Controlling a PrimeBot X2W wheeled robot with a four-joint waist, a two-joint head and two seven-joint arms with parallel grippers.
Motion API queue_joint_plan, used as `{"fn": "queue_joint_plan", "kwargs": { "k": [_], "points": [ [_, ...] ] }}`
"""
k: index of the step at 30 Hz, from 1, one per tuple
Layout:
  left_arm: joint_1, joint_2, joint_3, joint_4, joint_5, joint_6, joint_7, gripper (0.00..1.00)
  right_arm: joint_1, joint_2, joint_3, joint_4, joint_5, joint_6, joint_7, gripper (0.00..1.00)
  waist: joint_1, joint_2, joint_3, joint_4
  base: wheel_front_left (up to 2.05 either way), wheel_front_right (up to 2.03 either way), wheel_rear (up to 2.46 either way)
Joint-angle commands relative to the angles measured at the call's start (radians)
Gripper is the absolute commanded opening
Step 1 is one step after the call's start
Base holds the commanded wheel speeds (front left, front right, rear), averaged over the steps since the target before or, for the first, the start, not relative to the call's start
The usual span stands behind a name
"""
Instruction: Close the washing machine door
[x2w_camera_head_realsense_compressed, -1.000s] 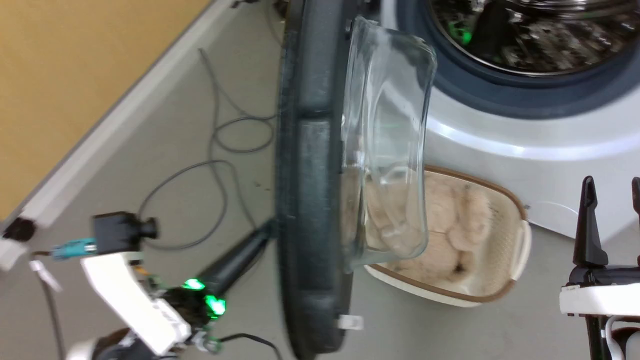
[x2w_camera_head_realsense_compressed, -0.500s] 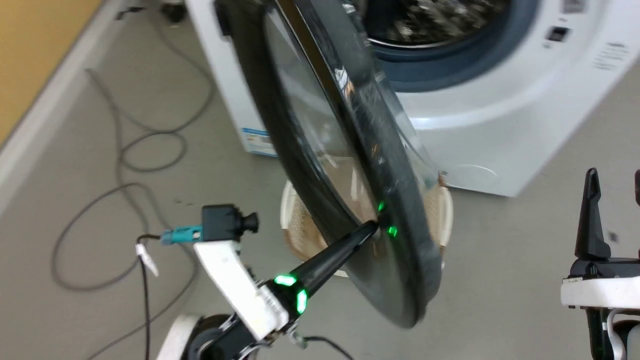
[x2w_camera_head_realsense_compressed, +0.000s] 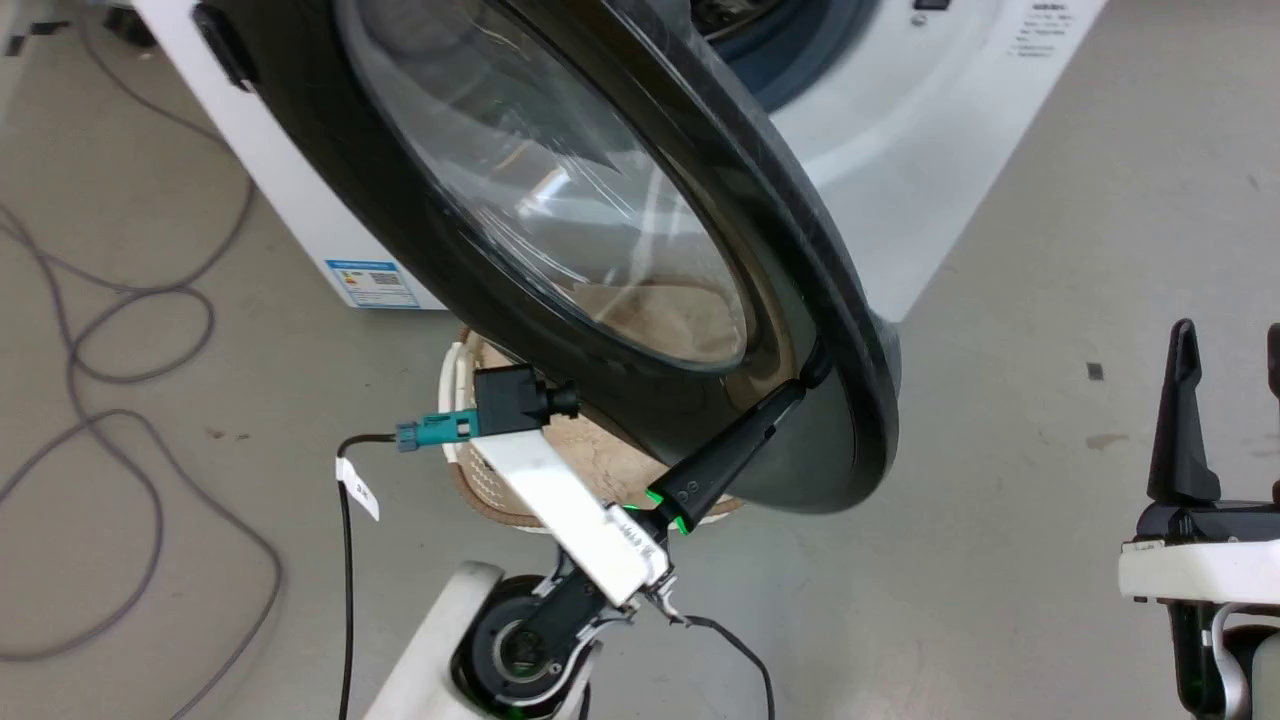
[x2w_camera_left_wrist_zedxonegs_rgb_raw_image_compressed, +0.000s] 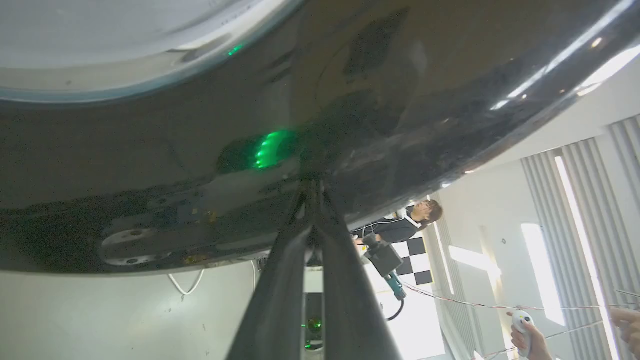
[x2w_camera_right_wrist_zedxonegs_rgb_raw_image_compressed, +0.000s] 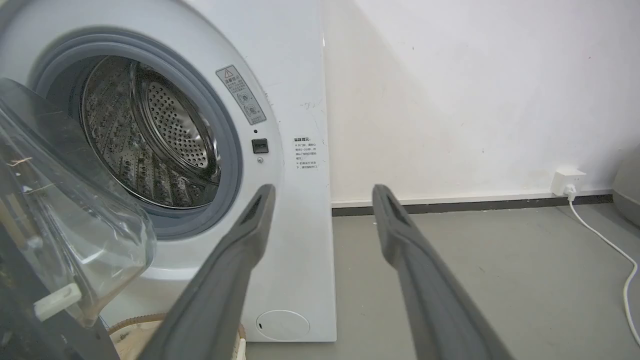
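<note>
At centre and 11 o'clock of the head view: washing machine door (x2w_camera_head_realsense_compressed: 560, 230), outer glossy face and glass bowl turned toward the camera.

- Change: edge-on to the camera a second ago, half turned half a second ago, now swung well round toward the washing machine (x2w_camera_head_realsense_compressed: 900, 150). Head camera shifted too, but plainly a narrower angle between door and cabinet.
- Not yet shut: in the right wrist view, glass bowl at 8 o'clock, clear of the opening, with the drum (x2w_camera_right_wrist_zedxonegs_rgb_raw_image_compressed: 150, 135) exposed at 10 o'clock.
- Meaning for the task, by judgement: closing push well under way; last part of the swing and the latch remaining.

Left gripper (x2w_camera_head_realsense_compressed: 805, 378): fingers pressed together, nothing between them, tips touching the door's black face at about 5 o'clock on the disc, close inside its rim. Confirmed in the left wrist view (x2w_camera_left_wrist_zedxonegs_rgb_raw_image_compressed: 311, 185), both fingers meeting at the glossy surface.

Right gripper (x2w_camera_head_realsense_compressed: 1228, 360): at 4 o'clock of the head view, fingers spread wide, empty, well apart from door and machine.

Basket (x2w_camera_head_realsense_compressed: 470, 480): on the floor below the door, at 7 o'clock of the disc.
</note>
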Motion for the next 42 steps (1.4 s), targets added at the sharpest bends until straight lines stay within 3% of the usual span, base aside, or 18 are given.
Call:
{"fn": "queue_joint_plan", "kwargs": {
  "k": [1,9,13,18,22,24,26,31,33,35,36,42],
  "points": [
    [-0.022,0.001,-0.013,0.021,0.010,-0.005,-0.023,0.00,-0.021,0.002,0.004,0.001,0.005,0.001,-0.004,1.00,0.0000,-0.0001,0.003,-0.008,0.00,0.00,0.00],
    [-0.035,0.005,-0.033,0.036,0.034,-0.005,-0.142,0.00,-0.011,0.002,0.004,0.011,0.008,0.001,-0.004,1.00,0.0000,-0.0001,-0.021,-0.002,0.00,0.00,0.00],
    [-0.040,0.044,-0.038,-0.017,0.086,-0.005,-0.244,0.00,-0.004,0.002,-0.008,0.018,0.008,0.001,-0.004,1.00,0.0000,-0.0001,-0.044,0.010,0.00,0.00,0.00],
    [-0.061,0.148,-0.080,-0.013,0.244,-0.005,-0.415,0.00,0.002,0.002,-0.022,0.020,0.008,0.001,-0.004,1.00,0.0000,-0.0001,-0.078,0.026,0.00,0.00,0.00],
    [-0.076,0.218,-0.081,0.109,0.430,-0.003,-0.558,0.00,0.011,0.002,-0.032,0.012,0.004,0.001,-0.004,1.00,0.0000,-0.0001,-0.107,0.040,0.00,0.00,0.00],
    [-0.083,0.224,-0.048,0.161,0.529,0.022,-0.579,0.00,0.014,0.002,-0.037,0.004,0.001,0.001,-0.004,1.00,0.0000,-0.0001,-0.119,0.046,0.00,0.00,0.00],
    [-0.086,0.220,0.005,0.182,0.642,0.074,-0.584,0.00,0.017,0.002,-0.044,-0.002,-0.003,0.001,-0.004,1.00,0.0000,-0.0001,-0.128,0.054,0.00,0.00,0.00],
    [-0.032,0.187,0.174,0.106,0.968,0.202,-0.585,0.00,0.009,0.002,-0.062,-0.023,-0.006,0.001,-0.004,1.00,0.0000,-0.0001,-0.145,0.072,0.00,0.00,0.00],
    [0.004,0.177,0.215,0.077,1.067,0.230,-0.585,0.00,-0.001,0.002,-0.067,-0.034,0.002,0.001,-0.004,1.00,0.0000,-0.0001,-0.151,0.078,0.00,0.00,0.00],
    [0.035,0.172,0.251,0.052,1.156,0.257,-0.585,0.94,-0.015,0.002,-0.063,-0.054,0.002,0.001,-0.004,1.00,0.0000,-0.0001,-0.156,0.085,0.00,0.00,0.00],
    [0.052,0.169,0.263,0.040,1.200,0.272,-0.586,1.00,-0.023,0.002,-0.056,-0.068,0.005,0.001,-0.004,1.00,0.0000,-0.0001,-0.158,0.089,0.00,0.00,0.00],
    [0.140,0.147,0.313,0.005,1.350,0.324,-0.586,1.00,-0.075,0.002,-0.005,-0.160,0.057,0.001,-0.004,1.00,0.0000,-0.0001,-0.167,0.113,0.00,0.00,0.00]
  ]
}}
